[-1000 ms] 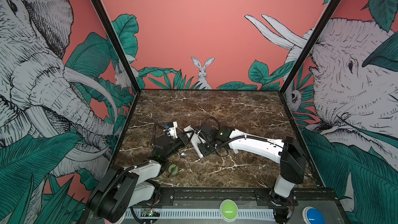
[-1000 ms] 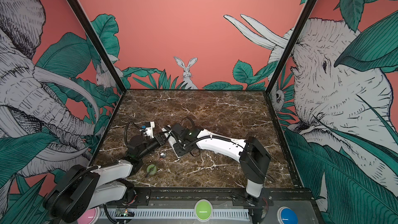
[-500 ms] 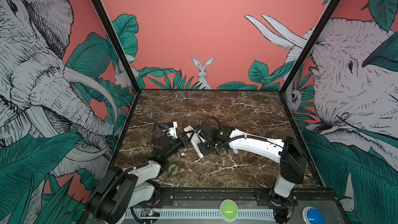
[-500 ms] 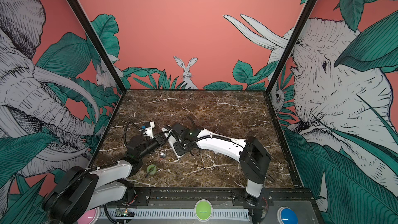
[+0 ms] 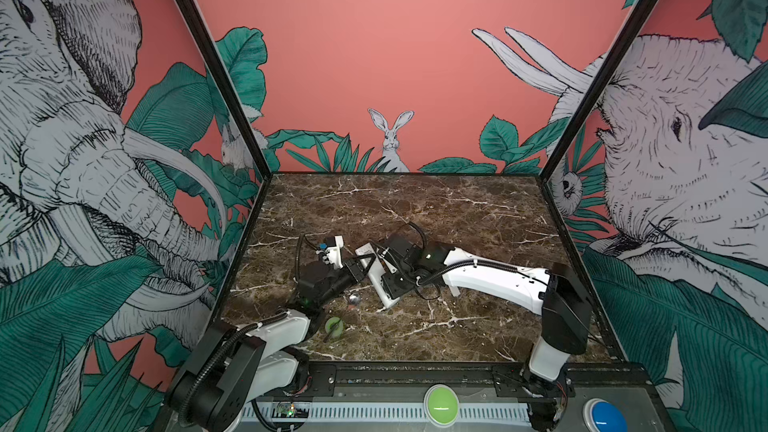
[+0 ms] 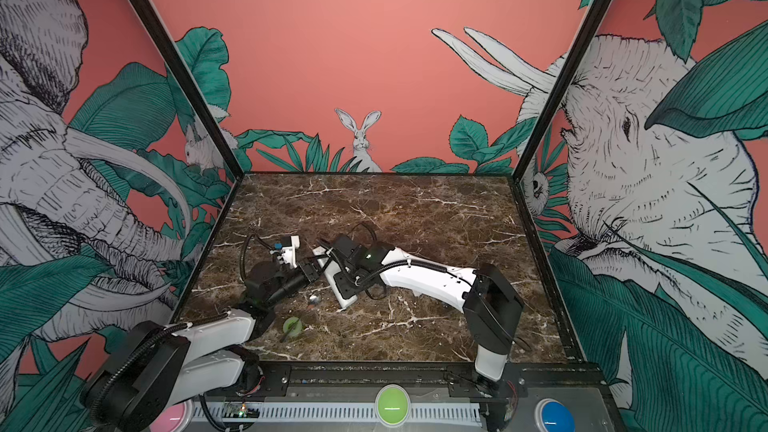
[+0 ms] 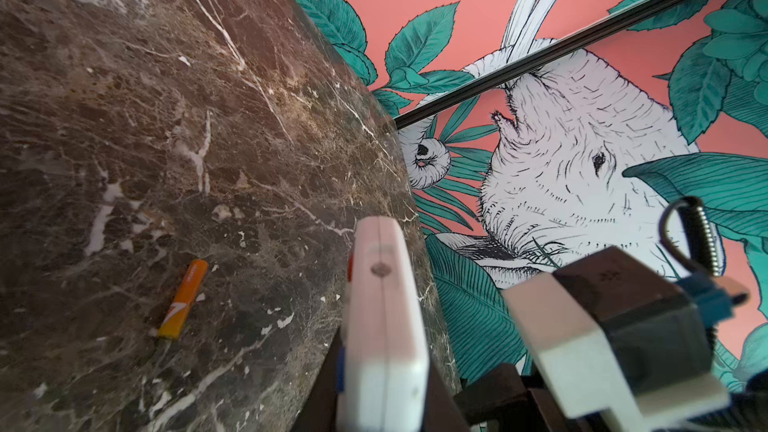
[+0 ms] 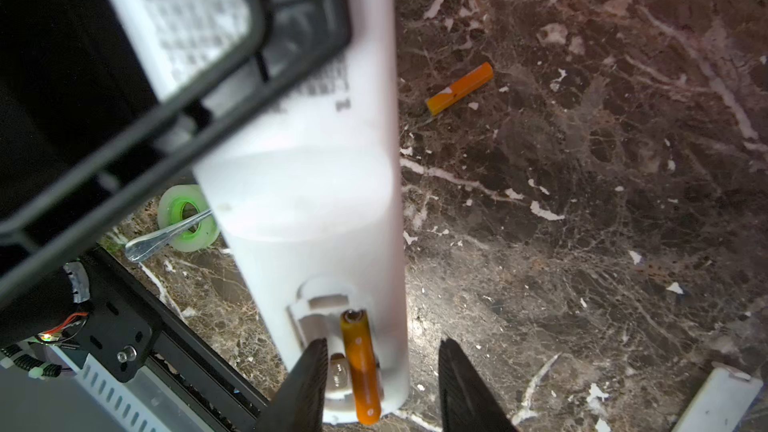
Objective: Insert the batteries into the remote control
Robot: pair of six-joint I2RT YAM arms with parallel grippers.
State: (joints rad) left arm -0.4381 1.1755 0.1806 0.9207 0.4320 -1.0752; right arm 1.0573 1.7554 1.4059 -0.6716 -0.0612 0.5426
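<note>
**mo:** Right gripper (image 8: 380, 363) has spread its jaws since a second ago, and nothing else in the top views has budged. What's the smart move now?

**jen:** Big to small. The table (image 5: 457, 222) carries everything but the remote. The remote control (image 8: 316, 201) is held angled across the middle with its plain back to the right wrist camera. The left gripper (image 5: 360, 270) is pinched tight on it, so leave that clamp alone. The right jaws stand apart on either side of the open bay at the remote's end, touching nothing I can see. The first battery (image 8: 361, 367) lies in one slot of that bay. Its outer end looks a bit proud of the rim, so I'd guess it isn't clicked home.

**mo:** Press it in?

**jen:** Yeah, ease that end down against the contact. Go gently, since a sideways shove could pop it out. Then fetch the second battery (image 8: 459, 88), which is loose on the table beside the remote, for the bare neighbouring slot. Check which way round it goes. The cover strip (image 8: 719, 401) comes last
</note>
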